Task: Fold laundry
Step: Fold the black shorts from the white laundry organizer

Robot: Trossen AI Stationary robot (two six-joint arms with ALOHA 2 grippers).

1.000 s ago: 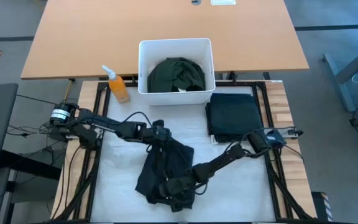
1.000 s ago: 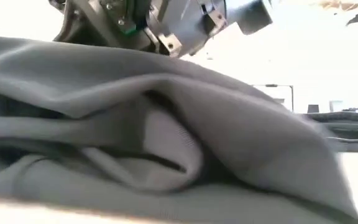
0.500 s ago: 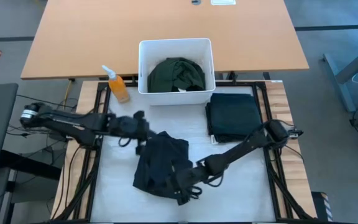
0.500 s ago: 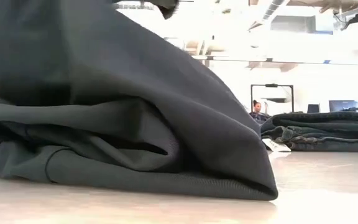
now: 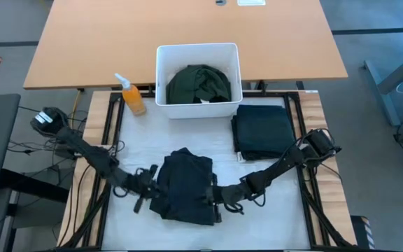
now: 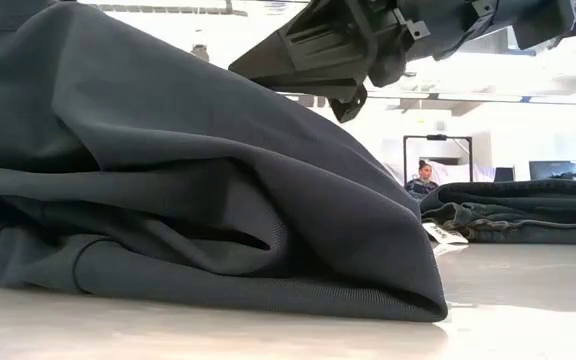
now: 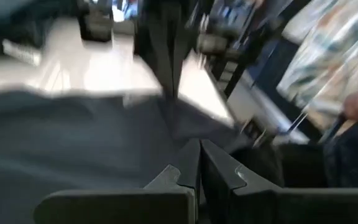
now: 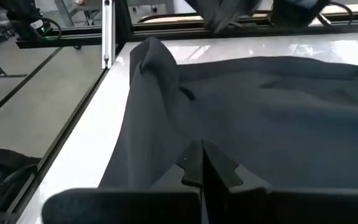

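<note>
The middle of the white work surface (image 5: pixel 135 157) is taken up by a crumpled black cloth garment (image 5: pixel 184 185), flanked by the left gripper (image 5: pixel 147 194) and the right gripper (image 5: pixel 214 203), both raised above it with jaws closed. To its right a folded dark charcoal garment (image 5: pixel 263 131) lies well apart. A white rectangular plastic bin (image 5: pixel 161 77) holding dark green cloth (image 5: pixel 199 82) blocks the far edge, with an orange spray bottle (image 5: pixel 133 98) beside it. Bare surface is left between bin and black garment.
</note>
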